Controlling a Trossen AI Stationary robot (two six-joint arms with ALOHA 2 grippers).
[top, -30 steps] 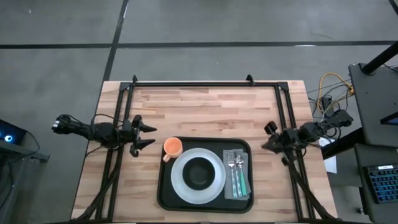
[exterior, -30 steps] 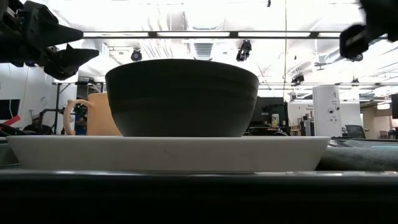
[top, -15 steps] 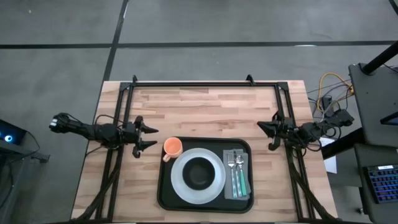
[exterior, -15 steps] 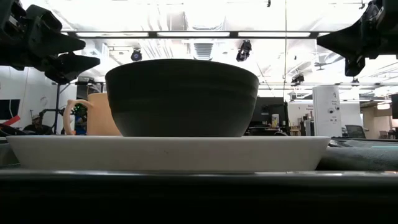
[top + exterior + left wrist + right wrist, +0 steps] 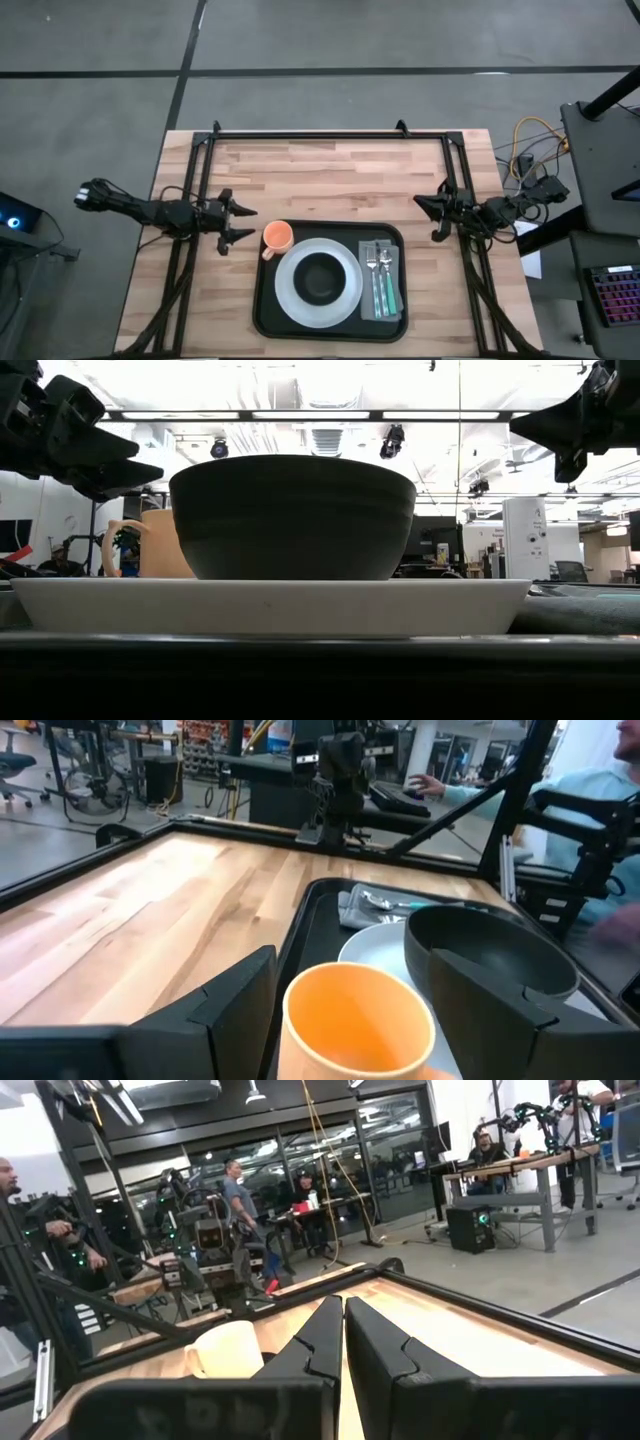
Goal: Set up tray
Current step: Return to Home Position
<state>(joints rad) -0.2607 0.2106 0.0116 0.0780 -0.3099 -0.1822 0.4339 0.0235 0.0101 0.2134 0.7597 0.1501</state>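
The black tray point(image 5: 262, 300) lies at the table's near middle. It carries a white plate point(image 5: 288, 290) with a dark bowl point(image 5: 320, 279) on it. An orange cup point(image 5: 277, 237) stands in the tray's far left corner. A grey napkin point(image 5: 392, 262) with cutlery point(image 5: 379, 280) lies at the tray's right end. My left gripper point(image 5: 245, 223) hovers open just left of the cup. In the left wrist view the cup point(image 5: 360, 1020) shows between my left gripper's point(image 5: 352, 960) spread fingers, untouched. My right gripper point(image 5: 420, 204) is shut and hovers above the table beyond the tray's far right corner, holding nothing point(image 5: 344, 1305).
A black frame point(image 5: 330, 134) runs along the table's far edge and down both sides. Bare wood point(image 5: 330, 180) lies between the tray and the far edge. People and workbenches show in the room beyond the table. Cables point(image 5: 530, 150) hang off the right side.
My left gripper has crept toward the orange cup, staying open. My right gripper has shifted toward the far edge and turned to point toward the table's left, then kept still. The tray and everything on it have stayed put.
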